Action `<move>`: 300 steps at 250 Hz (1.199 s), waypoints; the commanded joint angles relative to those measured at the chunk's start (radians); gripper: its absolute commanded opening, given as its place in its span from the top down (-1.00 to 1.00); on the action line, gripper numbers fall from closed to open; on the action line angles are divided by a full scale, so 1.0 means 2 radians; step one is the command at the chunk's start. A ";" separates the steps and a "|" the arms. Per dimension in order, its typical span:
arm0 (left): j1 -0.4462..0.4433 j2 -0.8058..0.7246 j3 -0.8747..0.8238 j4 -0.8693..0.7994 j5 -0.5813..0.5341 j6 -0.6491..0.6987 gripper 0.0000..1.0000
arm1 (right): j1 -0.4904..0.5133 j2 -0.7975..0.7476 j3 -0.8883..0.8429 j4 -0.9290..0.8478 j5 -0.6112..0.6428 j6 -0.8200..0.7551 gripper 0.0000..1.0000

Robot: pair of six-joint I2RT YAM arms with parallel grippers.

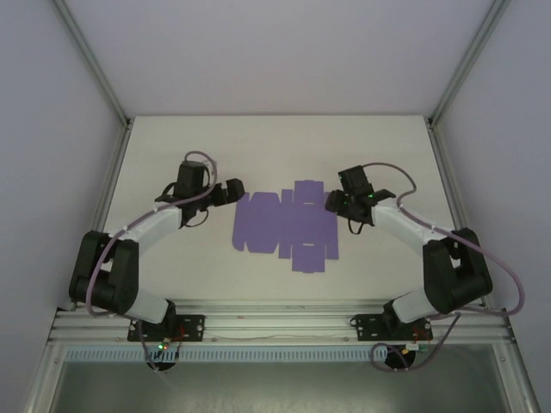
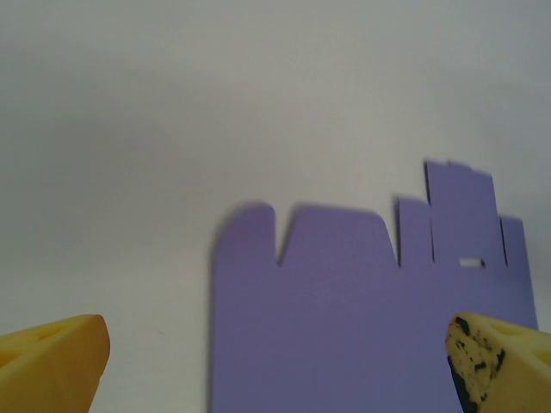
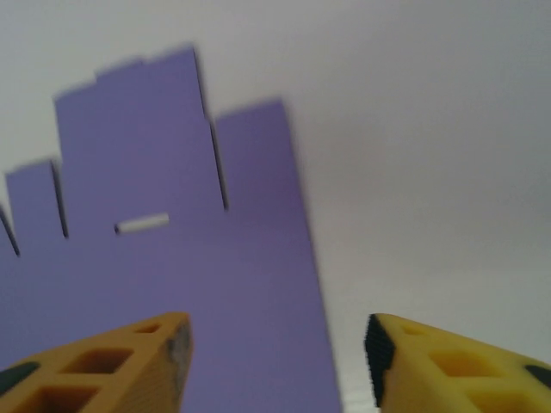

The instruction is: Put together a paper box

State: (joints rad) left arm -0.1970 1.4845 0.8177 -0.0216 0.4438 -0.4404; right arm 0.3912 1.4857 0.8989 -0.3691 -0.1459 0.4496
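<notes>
On the counter, a flat sheet between two arms

Across the white counter (image 1: pixel 275 146), the left arm (image 1: pixel 151 225) and right arm (image 1: pixel 405 225) reach in from the near edge toward the middle. Between them lies the paper box (image 1: pixel 284 225), a purple die-cut sheet spread flat and unfolded, with flaps jutting from its far and near edges. The left gripper (image 1: pixel 231 191) sits just beside the sheet's left edge, toward its far corner. Its yellow fingers (image 2: pixel 60 361) stand wide apart with nothing between them, and its wrist view looks across the sheet's rounded flaps. The right gripper (image 1: pixel 331 202) hangs at the sheet's right edge, near the far flaps. Its own fingers stand apart too, less widely than the left pair. The sheet's right edge and bare counter show in the gap, and they clamp nothing. A small slot (image 3: pixel 142 224) is cut through the sheet at the base of a tall flap.
</notes>
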 commanded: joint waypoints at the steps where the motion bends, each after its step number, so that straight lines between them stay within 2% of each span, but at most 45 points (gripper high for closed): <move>1: 0.000 0.025 0.001 -0.029 0.055 -0.031 -0.99 | 0.006 0.020 0.017 -0.031 -0.023 0.018 0.12; 22: 0.000 0.043 0.005 -0.040 0.050 -0.036 -0.99 | 0.007 0.048 0.020 -0.020 -0.034 0.021 0.24; 61: -0.002 0.066 0.012 -0.044 0.091 -0.044 -0.99 | 0.002 0.099 0.019 0.001 -0.034 0.033 0.38; 114: -0.011 0.098 0.036 -0.102 0.088 -0.051 -0.99 | -0.003 0.130 -0.014 0.034 -0.043 0.052 0.42; 148: -0.015 0.125 0.040 -0.099 0.146 -0.053 -0.92 | -0.007 0.139 -0.030 0.046 -0.043 0.055 0.43; 177: -0.021 0.133 0.038 -0.068 0.203 -0.082 -0.86 | -0.007 0.140 -0.046 0.064 -0.051 0.058 0.43; 216: -0.022 0.117 0.018 0.035 0.278 -0.142 -0.79 | -0.009 0.141 -0.069 0.086 -0.053 0.074 0.45; 234: -0.022 0.099 0.014 0.070 0.288 -0.159 -0.75 | -0.009 0.139 -0.077 0.093 -0.055 0.076 0.45; 300: -0.022 0.031 0.009 0.119 0.284 -0.188 -0.59 | -0.017 0.136 -0.097 0.130 -0.073 0.074 0.45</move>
State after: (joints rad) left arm -0.1974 1.6203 0.8356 0.0410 0.8619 -0.7437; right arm 0.3416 1.6768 0.7868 -0.0124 -0.1875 0.5732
